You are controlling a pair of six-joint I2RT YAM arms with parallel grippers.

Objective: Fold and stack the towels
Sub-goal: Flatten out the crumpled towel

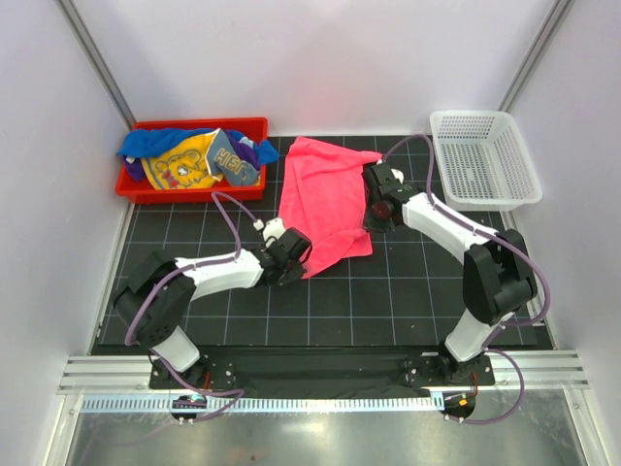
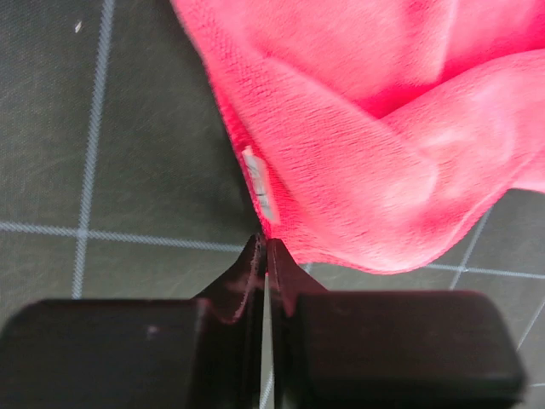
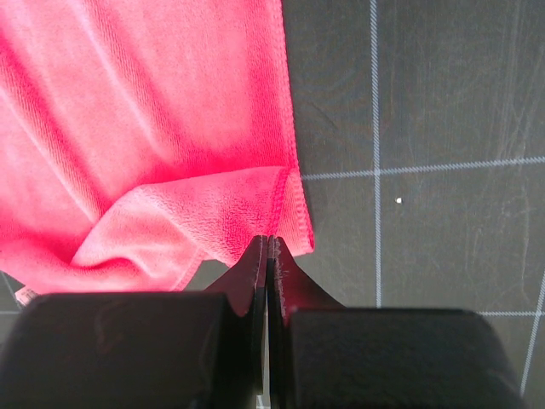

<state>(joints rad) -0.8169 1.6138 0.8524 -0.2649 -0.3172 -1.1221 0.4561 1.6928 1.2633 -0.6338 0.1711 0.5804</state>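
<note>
A hot pink towel (image 1: 325, 199) lies partly spread on the black gridded mat, its surface rumpled. My left gripper (image 1: 295, 266) sits at the towel's near-left corner. In the left wrist view its jaws (image 2: 266, 243) are pressed together on the edge of the pink towel (image 2: 358, 153), just below a small white label (image 2: 258, 183). My right gripper (image 1: 373, 214) is at the towel's right side. In the right wrist view it (image 3: 268, 241) is shut on a hemmed corner of the pink towel (image 3: 153, 128). More towels (image 1: 194, 160) in blue, yellow and purple are heaped in the red bin.
The red bin (image 1: 254, 126) stands at the back left of the mat. A white mesh basket (image 1: 482, 160) stands at the back right. Bare black mat (image 1: 388, 301) lies in front of the towel, between the two arms.
</note>
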